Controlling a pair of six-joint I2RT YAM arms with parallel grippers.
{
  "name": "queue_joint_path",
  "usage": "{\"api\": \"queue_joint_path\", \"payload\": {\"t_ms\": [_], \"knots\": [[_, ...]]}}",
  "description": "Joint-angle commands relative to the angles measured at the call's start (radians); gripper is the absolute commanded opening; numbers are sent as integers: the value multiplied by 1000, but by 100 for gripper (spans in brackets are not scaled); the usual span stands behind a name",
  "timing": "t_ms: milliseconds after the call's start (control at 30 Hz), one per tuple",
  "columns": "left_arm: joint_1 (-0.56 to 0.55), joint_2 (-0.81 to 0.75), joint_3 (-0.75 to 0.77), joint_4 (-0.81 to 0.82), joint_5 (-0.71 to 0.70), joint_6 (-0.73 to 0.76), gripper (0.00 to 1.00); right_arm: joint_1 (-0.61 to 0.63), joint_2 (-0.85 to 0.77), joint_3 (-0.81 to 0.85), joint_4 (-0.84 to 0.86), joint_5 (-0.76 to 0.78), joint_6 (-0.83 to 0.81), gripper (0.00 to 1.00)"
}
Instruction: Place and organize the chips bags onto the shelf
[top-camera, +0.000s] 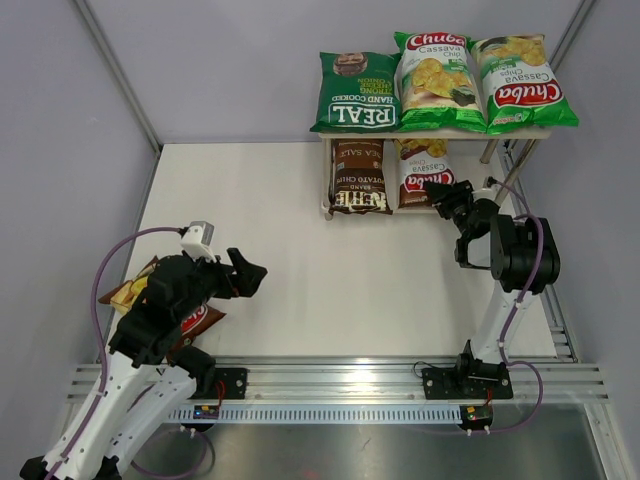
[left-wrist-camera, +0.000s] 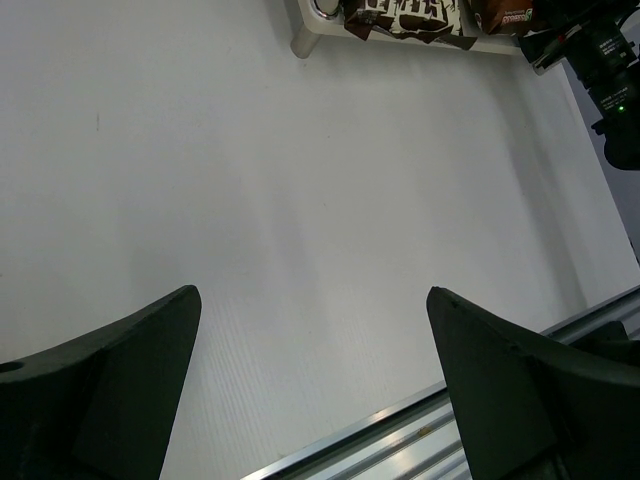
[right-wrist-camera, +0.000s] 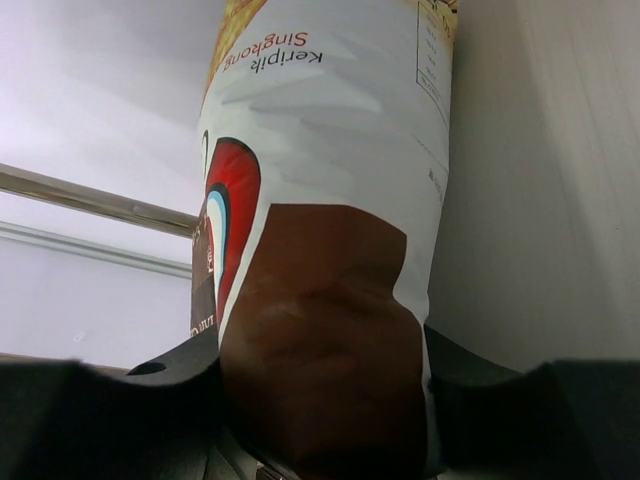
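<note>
The shelf (top-camera: 327, 205) stands at the back right. Its top board holds the dark green REAL bag (top-camera: 355, 95) and two light green Chuba bags (top-camera: 435, 70) (top-camera: 520, 80). The lower tier holds the dark brown Kettle bag (top-camera: 358, 178) and a brown-red Chuba bag (top-camera: 418, 172). My right gripper (top-camera: 447, 192) is shut on this bag's near end; in the right wrist view the bag (right-wrist-camera: 330, 200) fills the gap between the fingers (right-wrist-camera: 325, 380). My left gripper (top-camera: 250, 272) is open and empty above the table (left-wrist-camera: 315, 330). The second brown-red Chuba bag (top-camera: 195, 320) lies at the near left, mostly hidden under the left arm.
Grey walls enclose the white table on the left, back and right. A metal rail (top-camera: 340, 375) runs along the near edge. The left wrist view shows the shelf's corner (left-wrist-camera: 305, 40), the Kettle bag (left-wrist-camera: 410, 15) and the right arm (left-wrist-camera: 600, 60).
</note>
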Motion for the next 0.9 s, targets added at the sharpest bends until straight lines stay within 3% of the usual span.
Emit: {"api": "queue_joint_path", "payload": {"t_ms": [0, 400, 667, 733, 867], "knots": [[-1, 7, 50, 22, 9, 24, 99, 29, 33, 12, 15, -9, -22, 39], [-1, 14, 36, 34, 20, 26, 99, 73, 45, -29, 80, -8, -1, 40], [-1, 16, 40, 33, 23, 24, 99, 95, 22, -41, 32, 28, -10, 56], [-1, 10, 43, 25, 21, 24, 99, 95, 5, -51, 20, 37, -13, 72], [-1, 8, 47, 19, 14, 24, 99, 95, -47, -63, -59, 74, -25, 76]]}}
